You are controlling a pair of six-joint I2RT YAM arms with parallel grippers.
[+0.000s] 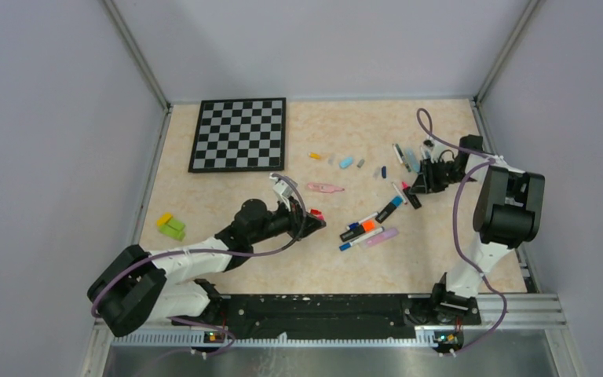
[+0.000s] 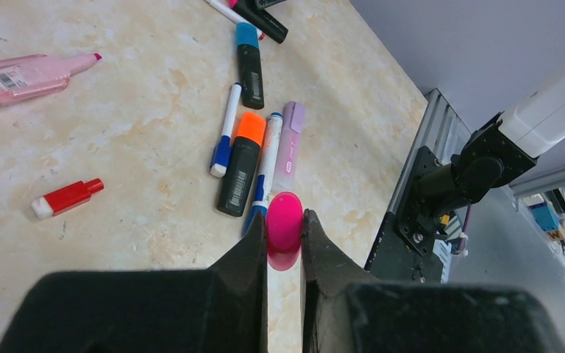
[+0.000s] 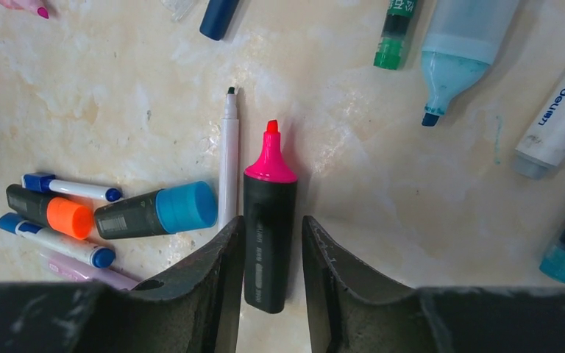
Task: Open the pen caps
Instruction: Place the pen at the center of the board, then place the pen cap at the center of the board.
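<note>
Pinching a magenta cap (image 2: 285, 237) between its fingers, the left gripper (image 2: 285, 215) hangs above the table (image 1: 345, 118) around its middle, nearer the near edge; the jaws are clamped on that cap.

Just beyond it lies a cluster of capped pens:
- a black marker with an orange cap (image 2: 250, 129)
- a lilac highlighter (image 2: 292, 121)
- two thin white pens with dark blue caps (image 2: 221, 156)
- a black marker with a light blue cap (image 2: 247, 34)

A small red-and-white piece (image 2: 66, 197) lies apart from them.

Toward the right edge, the right gripper (image 3: 271, 220) is low over an uncapped black highlighter (image 3: 268, 250) with a bare pink tip. Its jaws stand slightly apart, one on each side of the barrel, and a sliver of table shows beside one finger. An uncapped thin white pen (image 3: 228, 147) lies alongside.

Loose caps in yellow (image 1: 315, 155), grey (image 1: 330, 159), light blue (image 1: 346, 162) and dark blue (image 1: 383, 171) lie scattered toward the far edge. A chessboard (image 1: 239, 133) fills the far left corner, and a yellow-green block (image 1: 171, 226) sits by the left edge.
</note>
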